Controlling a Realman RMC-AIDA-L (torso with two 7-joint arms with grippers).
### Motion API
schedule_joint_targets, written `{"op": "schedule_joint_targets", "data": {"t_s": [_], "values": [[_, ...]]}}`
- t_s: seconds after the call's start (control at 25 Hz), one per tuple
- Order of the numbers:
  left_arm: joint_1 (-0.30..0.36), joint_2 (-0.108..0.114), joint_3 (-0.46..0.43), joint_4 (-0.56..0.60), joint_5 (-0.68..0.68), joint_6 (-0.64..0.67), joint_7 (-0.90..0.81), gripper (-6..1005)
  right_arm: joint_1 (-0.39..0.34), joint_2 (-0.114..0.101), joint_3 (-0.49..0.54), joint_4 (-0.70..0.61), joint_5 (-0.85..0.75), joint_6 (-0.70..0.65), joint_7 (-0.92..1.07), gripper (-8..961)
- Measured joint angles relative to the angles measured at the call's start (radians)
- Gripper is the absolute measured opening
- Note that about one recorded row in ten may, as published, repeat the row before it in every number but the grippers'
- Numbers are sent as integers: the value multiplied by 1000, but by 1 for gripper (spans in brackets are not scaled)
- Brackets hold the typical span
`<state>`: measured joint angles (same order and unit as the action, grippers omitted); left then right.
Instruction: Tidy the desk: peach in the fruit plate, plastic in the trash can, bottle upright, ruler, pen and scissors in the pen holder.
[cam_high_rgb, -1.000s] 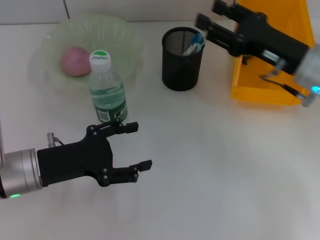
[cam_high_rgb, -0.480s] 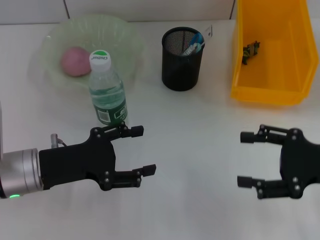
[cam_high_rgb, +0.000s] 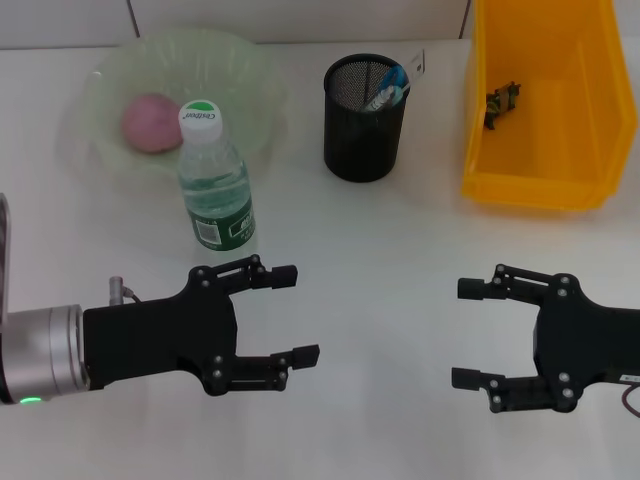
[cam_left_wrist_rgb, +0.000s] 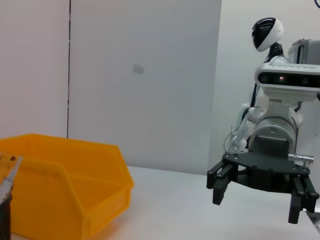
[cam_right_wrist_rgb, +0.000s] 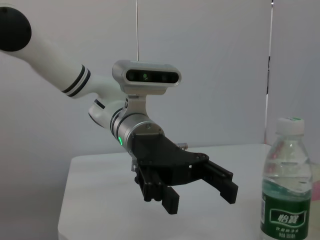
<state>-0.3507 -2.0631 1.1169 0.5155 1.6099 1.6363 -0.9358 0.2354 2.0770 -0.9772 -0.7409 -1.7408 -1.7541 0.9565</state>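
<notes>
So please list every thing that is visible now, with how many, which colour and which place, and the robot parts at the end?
Round pink peach: one, in the fruit plate.
Translucent green fruit plate: one, far left.
Clear plastic bottle with green label: one, upright, in front of the plate.
Black mesh pen holder: one, far centre, items inside.
Yellow plastic trash can: one, far right, a small dark scrap inside.
White desk: one.
Left gripper: black, open, near left.
Right gripper: black, open, near right.

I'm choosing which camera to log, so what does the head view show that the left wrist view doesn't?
Unlike the left wrist view, the head view shows the peach in the fruit plate, the upright bottle and the open left gripper. The left wrist view shows the wall and the right arm's wrist camera. Both show the trash can, the pen holder and the open right gripper.
</notes>
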Motion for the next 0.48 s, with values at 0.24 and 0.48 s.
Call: {"op": "schedule_joint_targets", "data": {"t_s": [0.24, 0.48], "values": [[5, -2, 0, 0, 0, 2, 3, 846, 12, 0, 3, 10, 1, 6, -2, 839], [8, -3, 0, -4, 0, 2, 10, 846, 28, 1, 5, 27, 2, 25, -2, 838]]}}
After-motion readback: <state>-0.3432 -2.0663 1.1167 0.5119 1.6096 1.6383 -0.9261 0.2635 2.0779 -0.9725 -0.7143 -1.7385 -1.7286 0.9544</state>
